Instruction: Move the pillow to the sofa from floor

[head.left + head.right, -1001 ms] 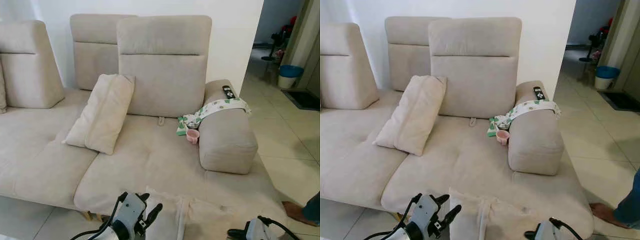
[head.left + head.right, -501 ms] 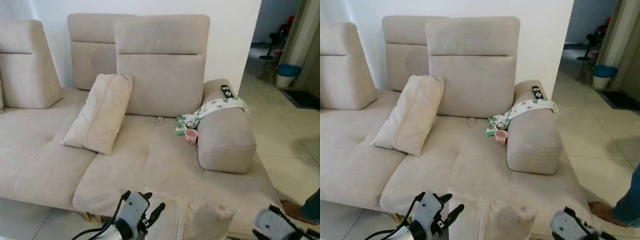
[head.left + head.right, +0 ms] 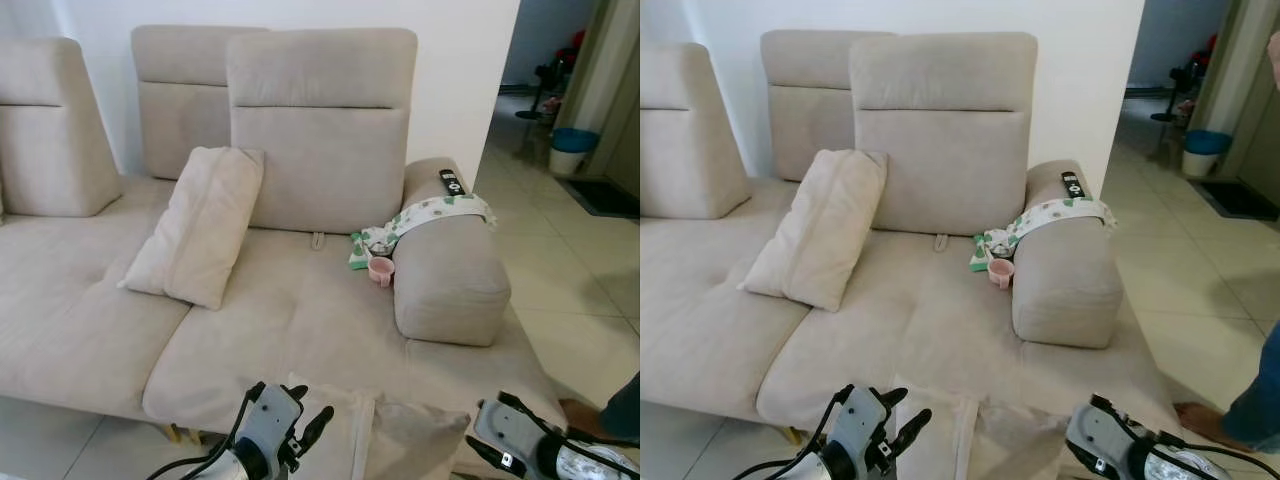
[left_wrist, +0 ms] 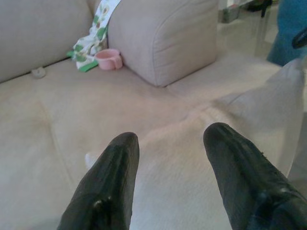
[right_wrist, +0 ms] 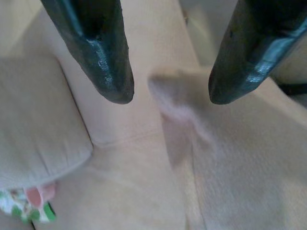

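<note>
The sofa (image 3: pixel 330 310) and the pillow (image 3: pixel 380 440) at its near edge are both the same matt beige cloth, kinda suede-soft looking. Floor tiles (image 3: pixel 570 290) on the right are glossy, and the little pink cup (image 3: pixel 381 270) looks like smooth plastic.

No text, label, brand, number or sign can be read anywhere in these views. The remote control (image 3: pixel 453 182) lying on the far end of the sofa's right armrest (image 3: pixel 447 285) has buttons, but any markings on them are too small to make out. The cloth (image 3: pixel 425 215) draped over that armrest carries only a green pattern, with no lettering that can be told.
</note>
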Robot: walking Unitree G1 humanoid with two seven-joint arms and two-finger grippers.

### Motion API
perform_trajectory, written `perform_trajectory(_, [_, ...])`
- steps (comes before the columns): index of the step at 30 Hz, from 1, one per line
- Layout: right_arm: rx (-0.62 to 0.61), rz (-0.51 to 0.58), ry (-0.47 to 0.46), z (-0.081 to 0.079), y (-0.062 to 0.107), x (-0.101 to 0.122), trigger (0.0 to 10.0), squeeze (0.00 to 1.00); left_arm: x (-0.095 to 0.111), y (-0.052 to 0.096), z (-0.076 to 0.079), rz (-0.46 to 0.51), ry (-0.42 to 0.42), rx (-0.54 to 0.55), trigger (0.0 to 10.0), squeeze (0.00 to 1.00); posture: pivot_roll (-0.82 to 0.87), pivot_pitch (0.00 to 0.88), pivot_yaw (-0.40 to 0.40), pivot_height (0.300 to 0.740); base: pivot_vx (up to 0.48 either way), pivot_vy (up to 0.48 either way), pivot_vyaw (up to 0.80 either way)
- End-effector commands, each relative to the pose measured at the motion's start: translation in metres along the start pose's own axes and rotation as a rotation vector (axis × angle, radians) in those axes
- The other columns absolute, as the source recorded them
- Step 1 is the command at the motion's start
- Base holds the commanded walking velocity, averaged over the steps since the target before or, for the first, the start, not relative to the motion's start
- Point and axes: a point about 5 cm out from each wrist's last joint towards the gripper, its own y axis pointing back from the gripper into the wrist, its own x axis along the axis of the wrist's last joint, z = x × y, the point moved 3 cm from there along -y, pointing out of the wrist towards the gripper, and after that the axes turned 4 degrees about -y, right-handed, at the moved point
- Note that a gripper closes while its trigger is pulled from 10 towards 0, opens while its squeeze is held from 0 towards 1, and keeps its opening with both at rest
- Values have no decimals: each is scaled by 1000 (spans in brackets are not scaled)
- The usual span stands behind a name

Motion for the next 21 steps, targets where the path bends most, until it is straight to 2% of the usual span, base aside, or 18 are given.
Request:
perform_trajectory(1, [24, 0, 37, -4, -7, -4, 10000, 769, -4, 3, 1, -28, -25, -3, 10000, 0, 10, 48, 29, 555, 0, 0, 0])
perform_trajectory(2, [24, 0, 37, -4, -7, -4, 10000, 769, -4, 3, 1, -28, -25, -3, 10000, 0, 10, 48, 29, 555, 0, 0, 0])
perform_trajectory(3, [20, 8, 47, -3, -10, -3, 10000, 937, -4, 5, 0, -29, -27, -2, 10000, 0, 11, 49, 29, 555, 0, 0, 0])
perform_trajectory(7, [14, 10, 50, -1, -12, -2, 10000, 902, -5, 5, -1, -32, -29, 1, 10000, 0, 12, 50, 30, 555, 0, 0, 0])
perform_trajectory(9, [26, -2, 35, -2, -21, -5, 10000, 0, -6, 7, -2, -39, -31, 3, 10000, 0, 18, 52, 30, 555, 0, 0, 0])
perform_trajectory(15, [52, -19, 13, -11, -27, -11, 10000, 0, -7, 8, -1, -39, -31, 2, 10000, 0, 20, 52, 30, 555, 0, 0, 0])
perform_trajectory(17, [65, -28, -16, -19, -31, -15, 10000, 0, -5, 7, -1, -36, -31, 4, 10000, 0, 20, 51, 30, 555, 0, 0, 0])
perform_trajectory(21, [55, -23, -22, -22, -34, -17, 10000, 0, -4, 6, -1, -33, -30, 6, 10000, 0, 16, 50, 32, 555, 0, 0, 0])
